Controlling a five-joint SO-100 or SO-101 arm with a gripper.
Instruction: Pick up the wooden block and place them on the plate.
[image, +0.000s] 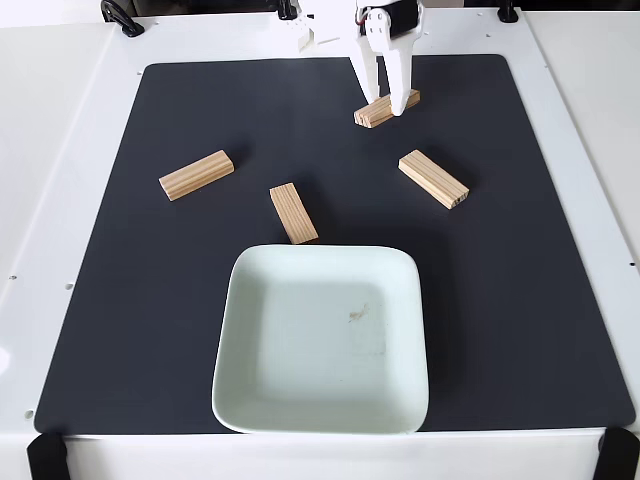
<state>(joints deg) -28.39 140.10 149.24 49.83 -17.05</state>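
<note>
Fingers (397, 85) straddle one unmarked wooden block (375, 113) far from the plate (250, 400).

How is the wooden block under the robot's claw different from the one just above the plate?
The block at the gripper lies at the mat's far end between the gripper's fingers; the block by the plate lies free, almost touching the plate's rim. The first angles crosswise, the second nearly lengthwise. Both are alike light-tan wood.
</note>
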